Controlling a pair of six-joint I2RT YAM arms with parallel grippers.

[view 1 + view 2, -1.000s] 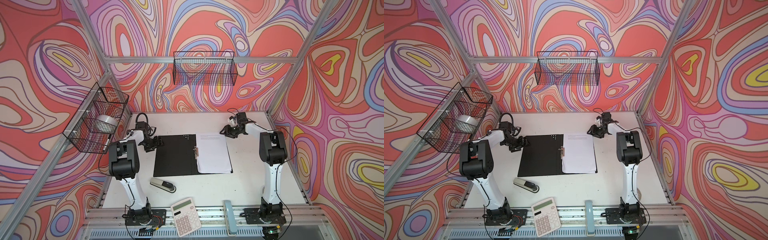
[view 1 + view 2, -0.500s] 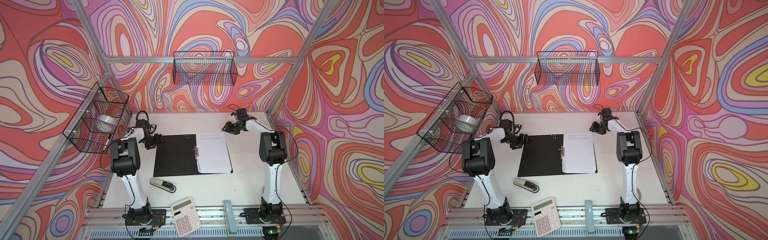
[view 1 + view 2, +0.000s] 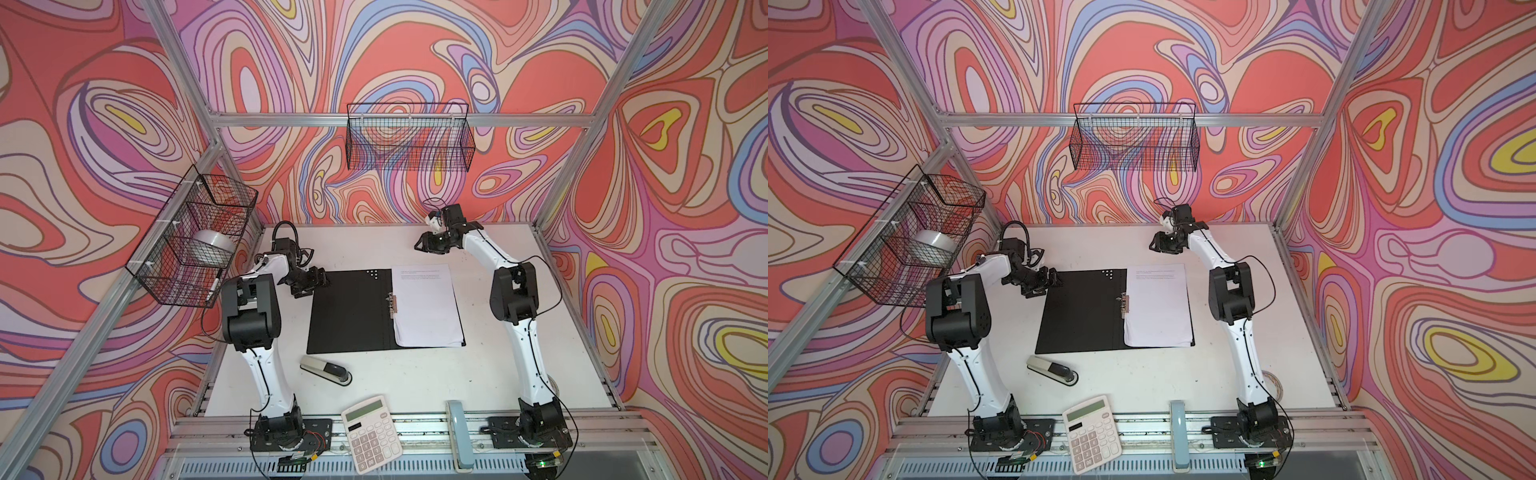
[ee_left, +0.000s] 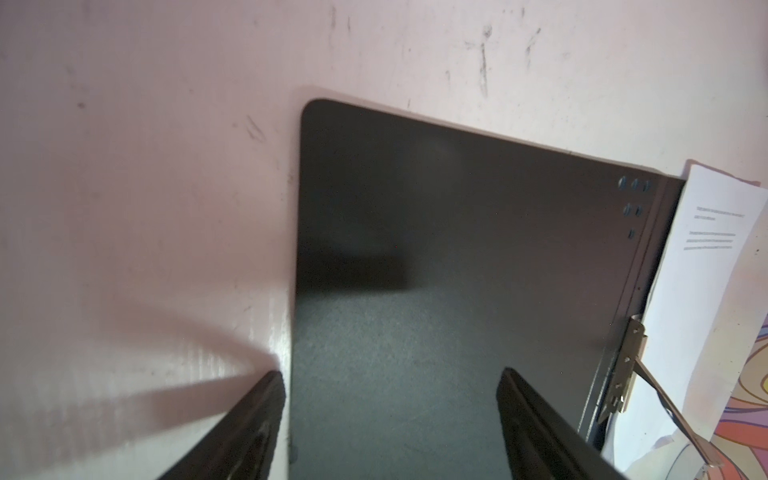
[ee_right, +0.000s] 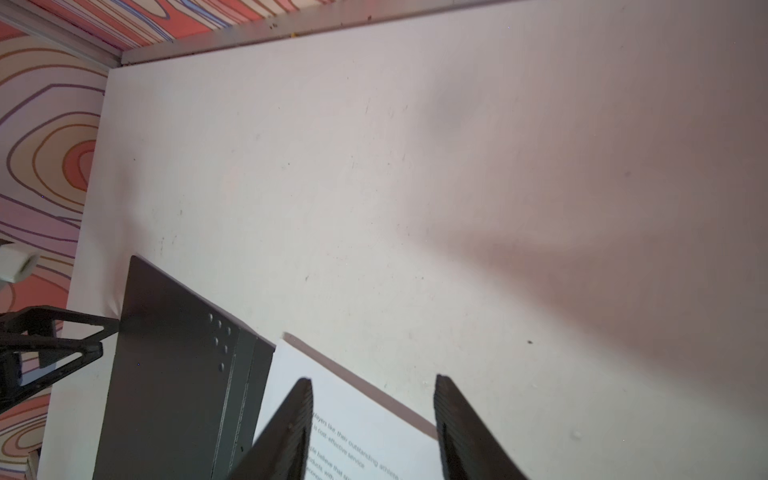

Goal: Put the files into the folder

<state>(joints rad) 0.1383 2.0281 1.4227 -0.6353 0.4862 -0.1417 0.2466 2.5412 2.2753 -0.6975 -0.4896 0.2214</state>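
The folder [image 3: 349, 316] [image 3: 1079, 316] lies open flat mid-table, black inside up, with a metal clip [image 3: 390, 300] [image 4: 631, 365] at its spine. The files [image 3: 426, 309] [image 3: 1156, 309], white printed sheets, rest stacked on its right half. My left gripper [image 3: 320, 280] [image 4: 390, 374] is open at the folder's far left corner [image 4: 415, 249], one finger over the table and one over the black cover. My right gripper [image 3: 419, 245] [image 5: 374, 380] is open and empty, just beyond the far edge of the files [image 5: 353, 415].
A stapler [image 3: 326, 370] lies in front of the folder. A calculator [image 3: 371, 432] and a grey-blue tool [image 3: 458, 440] sit on the front rail. Wire baskets hang on the back wall [image 3: 409, 137] and left wall [image 3: 195, 237]; the left one holds a tape roll [image 3: 208, 245].
My right gripper has drawn back from the files' far edge toward the back wall and shifted left. The left gripper has edged slightly toward the folder's far left corner. Folder and files have not moved.
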